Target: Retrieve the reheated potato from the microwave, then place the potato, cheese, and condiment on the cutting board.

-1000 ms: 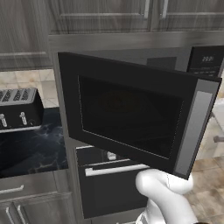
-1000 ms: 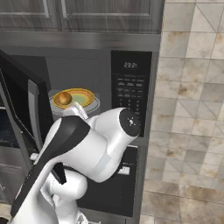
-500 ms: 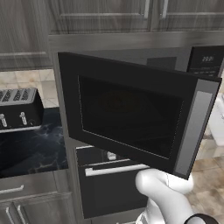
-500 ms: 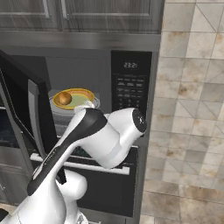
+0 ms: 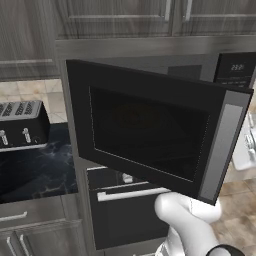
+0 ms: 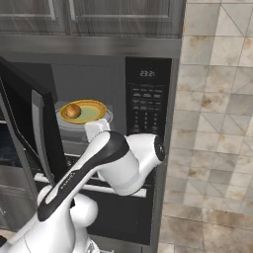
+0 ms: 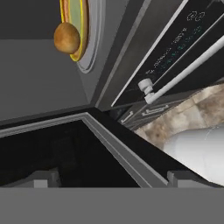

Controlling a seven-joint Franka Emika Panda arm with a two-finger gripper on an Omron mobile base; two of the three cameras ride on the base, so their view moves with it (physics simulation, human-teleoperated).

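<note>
far left in the left base view: toaster [image 5: 22, 125] standing on a dark marbled counter [image 5: 35, 172], under wood-grain cabinets [image 5: 100, 20]. next over, microwave [image 5: 235, 70] with its dark glass door [image 5: 150, 132] swung wide open toward the camera, hinged at the left edge, pale strip on its free right edge. below it, oven [image 5: 127, 210] with a white bar handle. white arm rising at the lower right.

in the right base view, from the left: open door [image 6: 29, 123] seen edge-on, then the grey cavity. inside, potato [image 6: 73, 110] resting on the left part of a yellow-rimmed plate [image 6: 91, 109], itself on the round turntable. to the right of that, keypad panel [image 6: 147, 106] with a lit display. arm bent in front of the oven, its wrist reaching up just below and right of the plate. beige tiled wall [image 6: 217, 123] at far right.

in the hand view, rolled sideways: potato [image 7: 67, 37] at top left, touching the plate rim [image 7: 72, 26]; oven handle [image 7: 183, 72] running diagonally at right. gripper [image 7: 111, 178] fingertips [image 7: 43, 179] spread wide apart at the bottom edge, nothing between them, well short of the potato.
</note>
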